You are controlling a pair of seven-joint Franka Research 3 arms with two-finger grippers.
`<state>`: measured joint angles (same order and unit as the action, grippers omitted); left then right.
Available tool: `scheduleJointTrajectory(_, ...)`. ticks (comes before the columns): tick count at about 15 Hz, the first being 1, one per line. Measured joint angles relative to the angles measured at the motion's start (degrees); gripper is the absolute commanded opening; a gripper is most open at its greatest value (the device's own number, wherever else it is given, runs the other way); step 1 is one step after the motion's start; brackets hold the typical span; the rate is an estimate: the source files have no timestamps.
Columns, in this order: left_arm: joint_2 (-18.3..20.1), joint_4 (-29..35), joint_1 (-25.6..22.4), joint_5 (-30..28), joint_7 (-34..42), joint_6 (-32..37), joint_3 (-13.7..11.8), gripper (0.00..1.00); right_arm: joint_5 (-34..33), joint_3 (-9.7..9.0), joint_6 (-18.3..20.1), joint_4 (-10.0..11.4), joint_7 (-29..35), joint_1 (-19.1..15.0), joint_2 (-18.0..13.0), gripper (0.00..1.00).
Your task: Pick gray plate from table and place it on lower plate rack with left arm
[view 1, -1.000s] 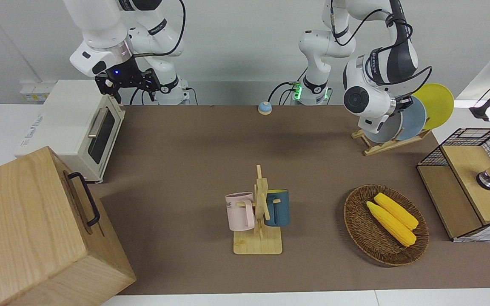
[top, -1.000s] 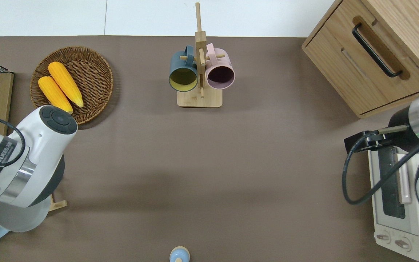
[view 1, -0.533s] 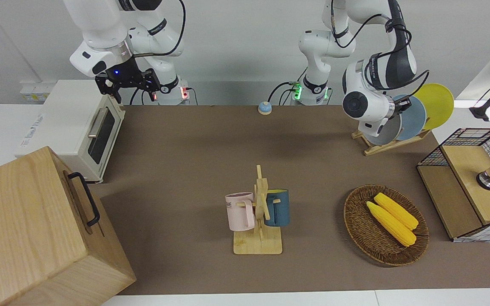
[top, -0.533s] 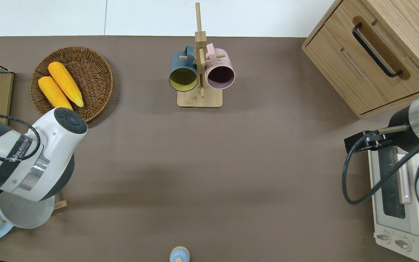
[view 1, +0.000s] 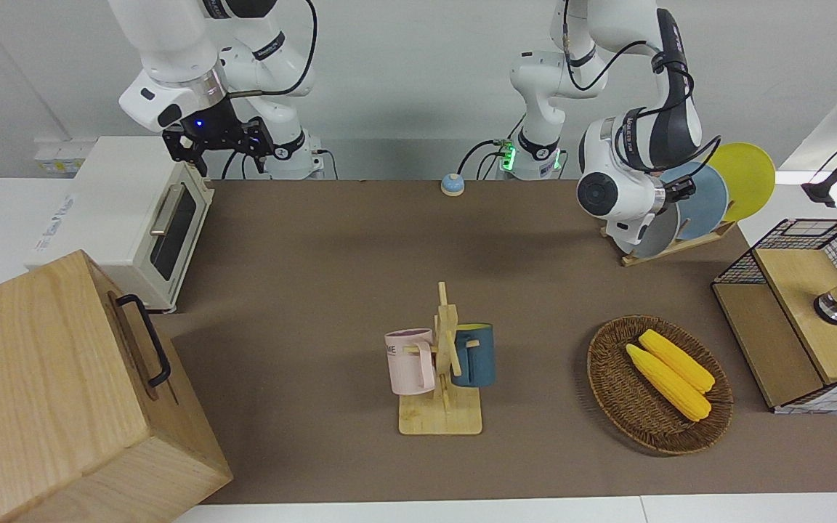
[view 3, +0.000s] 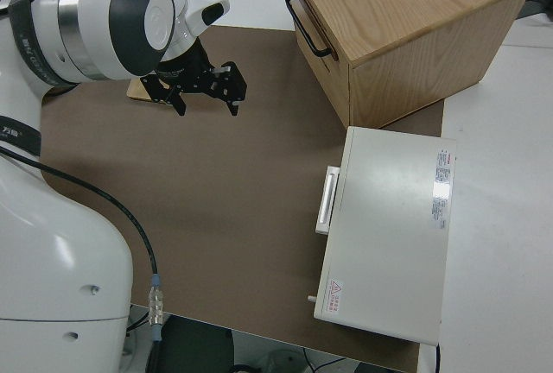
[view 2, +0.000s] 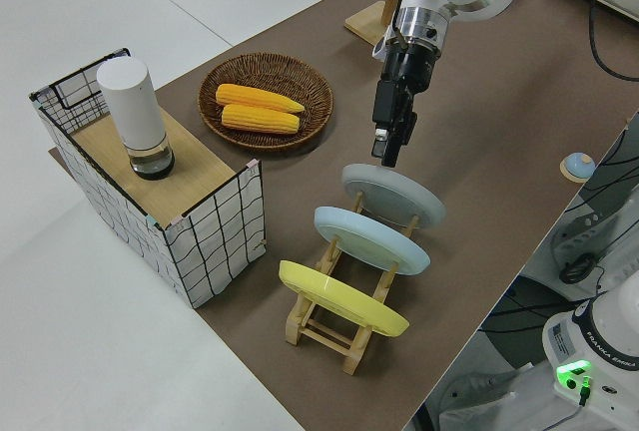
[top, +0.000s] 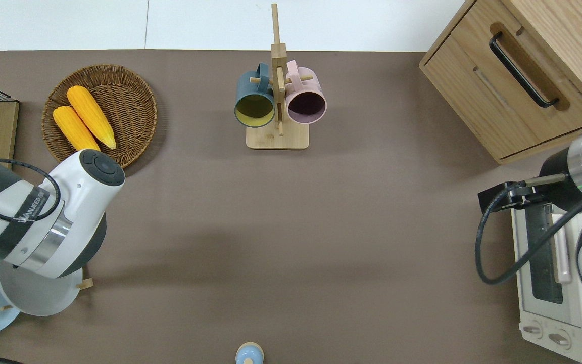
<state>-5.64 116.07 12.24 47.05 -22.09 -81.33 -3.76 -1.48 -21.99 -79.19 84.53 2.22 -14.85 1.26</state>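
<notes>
The gray plate (view 2: 394,197) stands tilted in the lowest slot of the lower plate rack (view 2: 329,326), beside the light blue plate (view 2: 371,239) and the yellow plate (view 2: 344,299). It also shows in the overhead view (top: 43,301). My left gripper (view 2: 391,152) points more sideways than down, just above the gray plate's upper rim, open and holding nothing. In the overhead view the left arm's wrist hides the gripper. The right arm is parked, its gripper (view 3: 206,105) open and empty.
A wicker basket (view 1: 611,392) with two corn cobs lies farther from the robots than the rack. A wire crate (view 2: 215,236) with a white cylinder stands at the left arm's end. A mug stand (view 1: 442,363), toaster oven (view 1: 135,218) and wooden cabinet (view 1: 62,392) stand elsewhere.
The left arm has lowered its gripper a little at the rack. About as much of the gray plate shows in the rack as before. The right arm has not moved.
</notes>
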Motion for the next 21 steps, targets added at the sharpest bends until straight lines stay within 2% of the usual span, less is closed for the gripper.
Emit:
scheduleJointTrajectory(3, 0.3, -0.3, 0.0, 0.0, 0.8, 0.0, 0.0, 0.99, 0.0, 0.00, 0.0, 0.0, 0.0, 0.0, 0.0, 0.983)
scheduleJointTrajectory(6, 1.4, -1.9, 0.0, -1.1, 4.7, 0.0, -0.2, 0.99, 0.0, 0.00, 0.0, 0.0, 0.0, 0.0, 0.0, 0.983)
scheduleJointTrajectory(9, 2.6, -6.1, -0.4, -7.3, 9.3, 0.0, -0.3, 0.99, 0.0, 0.00, 0.0, 0.0, 0.0, 0.0, 0.0, 0.983)
scheduleJointTrajectory(13, 3.8, -12.7, -2.3, -18.4, 15.7, 0.0, -0.5, 0.99, 0.0, 0.00, 0.0, 0.0, 0.0, 0.0, 0.0, 0.983)
scheduleJointTrajectory(18, 4.2, -22.0, -8.2, -39.1, 22.4, 0.0, -0.6, 0.99, 0.0, 0.00, 0.0, 0.0, 0.0, 0.0, 0.0, 0.983)
scheduleJointTrajectory(21, 4.2, -25.1, -11.4, -46.1, 25.0, 0.0, -0.7, 0.99, 0.0, 0.00, 0.0, 0.0, 0.0, 0.0, 0.0, 0.983)
